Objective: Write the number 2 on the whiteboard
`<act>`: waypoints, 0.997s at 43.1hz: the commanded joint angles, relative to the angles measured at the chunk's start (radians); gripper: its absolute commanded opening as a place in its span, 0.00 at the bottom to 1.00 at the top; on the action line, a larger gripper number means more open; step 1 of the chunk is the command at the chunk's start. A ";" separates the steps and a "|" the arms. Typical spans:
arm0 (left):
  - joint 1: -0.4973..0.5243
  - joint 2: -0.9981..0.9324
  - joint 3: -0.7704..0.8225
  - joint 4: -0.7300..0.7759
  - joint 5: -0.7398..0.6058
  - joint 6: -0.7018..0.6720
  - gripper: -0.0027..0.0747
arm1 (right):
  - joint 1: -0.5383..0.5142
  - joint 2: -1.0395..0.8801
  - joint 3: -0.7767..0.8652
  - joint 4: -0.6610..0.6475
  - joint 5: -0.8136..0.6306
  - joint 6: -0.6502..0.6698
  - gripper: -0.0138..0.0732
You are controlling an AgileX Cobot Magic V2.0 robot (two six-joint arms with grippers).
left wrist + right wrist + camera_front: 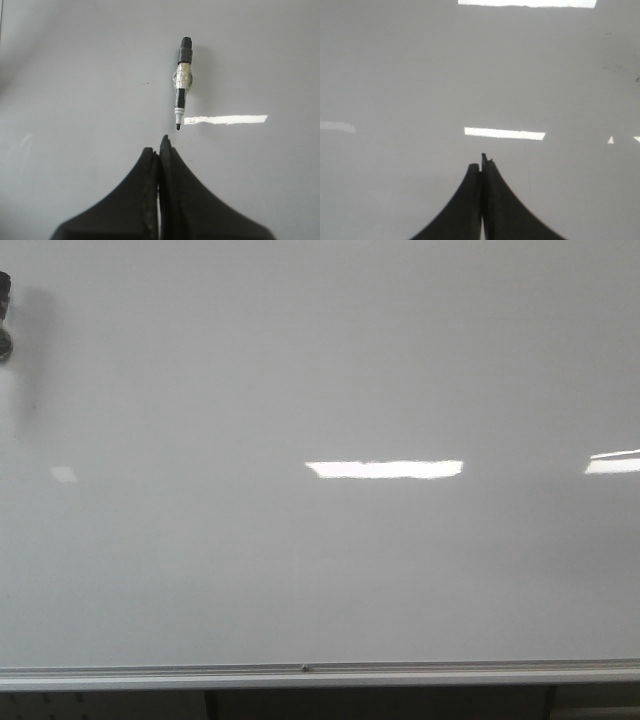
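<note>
The glossy whiteboard (320, 570) bears a marker (182, 82); both arms' jaws are pressed together, empty.

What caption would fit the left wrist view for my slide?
Closed black left gripper faces the glossy white-grey whiteboard, where an uncapped black-and-white marker hangs, tip towards the gripper.

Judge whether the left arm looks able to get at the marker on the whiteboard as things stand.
Probably yes. In the left wrist view the marker sits uncapped on the whiteboard, just ahead of the left tool, with nothing between them. But the tool's fingers are shut together, so it would need to open first.
</note>
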 commanded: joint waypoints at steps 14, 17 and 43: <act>-0.007 -0.026 0.033 -0.001 -0.087 0.000 0.01 | -0.003 -0.018 -0.003 -0.006 -0.075 -0.004 0.08; -0.007 -0.026 0.033 -0.001 -0.087 0.000 0.01 | -0.003 -0.018 -0.003 -0.006 -0.075 -0.004 0.08; -0.007 -0.026 0.033 -0.001 -0.248 -0.004 0.01 | -0.003 -0.018 -0.026 -0.005 -0.111 -0.004 0.08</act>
